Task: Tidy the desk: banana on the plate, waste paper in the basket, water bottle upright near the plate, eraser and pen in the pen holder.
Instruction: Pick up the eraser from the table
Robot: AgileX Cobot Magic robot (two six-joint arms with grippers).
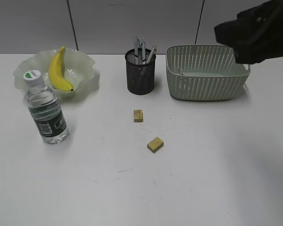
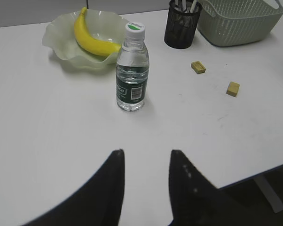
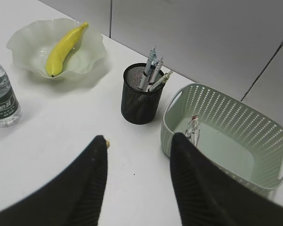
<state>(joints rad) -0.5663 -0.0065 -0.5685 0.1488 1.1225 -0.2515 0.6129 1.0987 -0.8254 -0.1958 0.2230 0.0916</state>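
Note:
The banana lies in the pale-green ruffled plate at the back left. The water bottle stands upright in front of the plate. The black mesh pen holder holds several pens. Two tan erasers lie on the desk in front of the holder. The waste paper lies inside the green basket. My right gripper is open and empty, high at the back right above the basket. My left gripper is open and empty above the desk's near edge.
The desk's front edge shows in the left wrist view. A grey panelled wall runs behind the desk.

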